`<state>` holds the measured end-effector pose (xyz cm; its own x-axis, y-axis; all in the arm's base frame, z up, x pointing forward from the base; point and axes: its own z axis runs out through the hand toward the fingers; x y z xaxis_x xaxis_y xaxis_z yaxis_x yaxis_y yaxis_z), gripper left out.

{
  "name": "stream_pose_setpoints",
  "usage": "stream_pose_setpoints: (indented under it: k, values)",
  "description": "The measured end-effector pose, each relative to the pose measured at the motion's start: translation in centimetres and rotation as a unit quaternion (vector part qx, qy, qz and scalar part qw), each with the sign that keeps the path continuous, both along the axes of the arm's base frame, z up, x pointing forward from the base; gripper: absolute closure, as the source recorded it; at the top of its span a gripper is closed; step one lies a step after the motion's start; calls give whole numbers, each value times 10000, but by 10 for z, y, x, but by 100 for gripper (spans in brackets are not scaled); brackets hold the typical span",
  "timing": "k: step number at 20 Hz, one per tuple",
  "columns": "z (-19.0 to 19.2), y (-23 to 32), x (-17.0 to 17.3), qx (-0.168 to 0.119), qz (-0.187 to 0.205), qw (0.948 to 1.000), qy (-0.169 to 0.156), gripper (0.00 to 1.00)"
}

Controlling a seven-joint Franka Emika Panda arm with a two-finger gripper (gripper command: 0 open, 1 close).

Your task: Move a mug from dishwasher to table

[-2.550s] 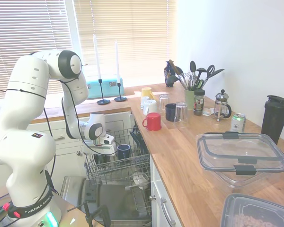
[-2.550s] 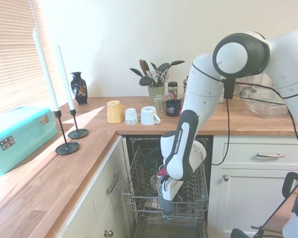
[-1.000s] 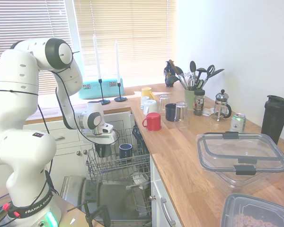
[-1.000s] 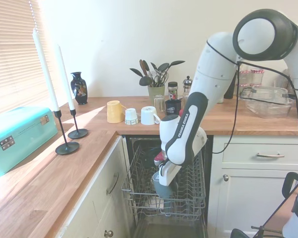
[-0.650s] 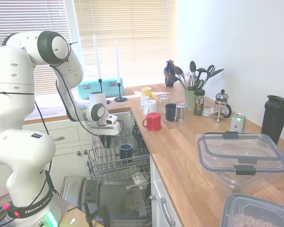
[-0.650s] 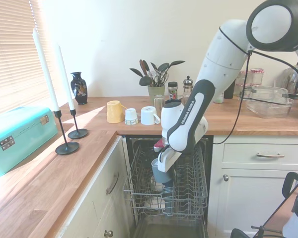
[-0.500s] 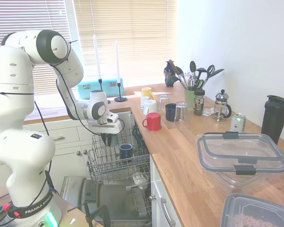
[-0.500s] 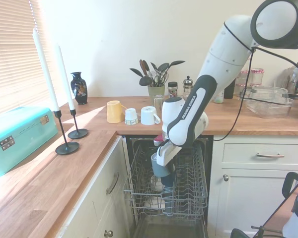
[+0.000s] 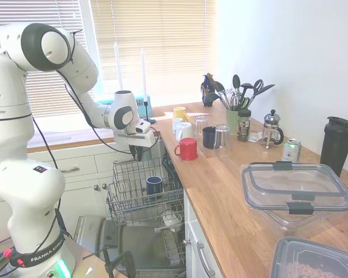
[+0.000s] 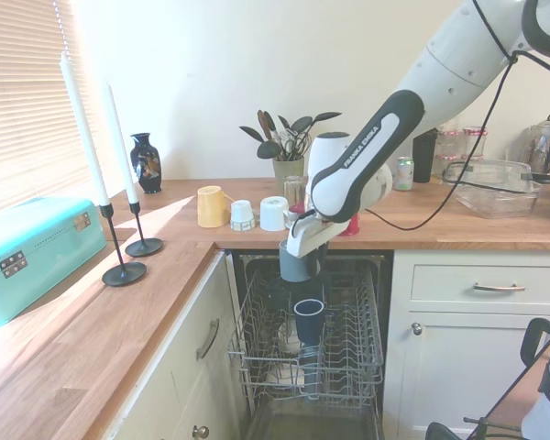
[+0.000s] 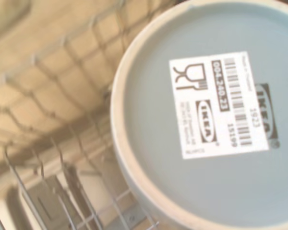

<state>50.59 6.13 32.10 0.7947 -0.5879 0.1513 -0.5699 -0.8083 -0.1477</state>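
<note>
— Where's the mug (image 10: 296, 264)?
— Clamped in the gripper (image 10: 300, 249), base up, hanging clear above the dishwasher (image 10: 304, 344) rack at centre frame in the second exterior view. Level with the table (image 10: 440, 225) edge, roughly.

— And which way to go?
— Toward the table, up and to the right in the first exterior view; wood lies just beside the mug there. Long axis upright, mouth probably down, though hard to confirm.

— Materials?
— Dull slate-blue ceramic, pale unglazed foot ring, white barcode sticker (image 11: 222, 104) on the base. Grey wire rack below, a navy mug (image 10: 308, 315) standing in it. Butcher-block top, smooth and flat.
</note>
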Motion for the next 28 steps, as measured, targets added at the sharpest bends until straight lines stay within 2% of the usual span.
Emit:
stream_pose_setpoints:
  k: [7, 12, 19, 28]
  values:
    - [56, -57, 22, 183, -503, 9984, -154, 100]
    - [80, -69, 45, 184, -605, 9980, -68, 100]
    - [56, -84, 88, 100, -772, 9968, 170, 100]
    - [32, -120, 111, 39, -1040, 9940, 342, 100]
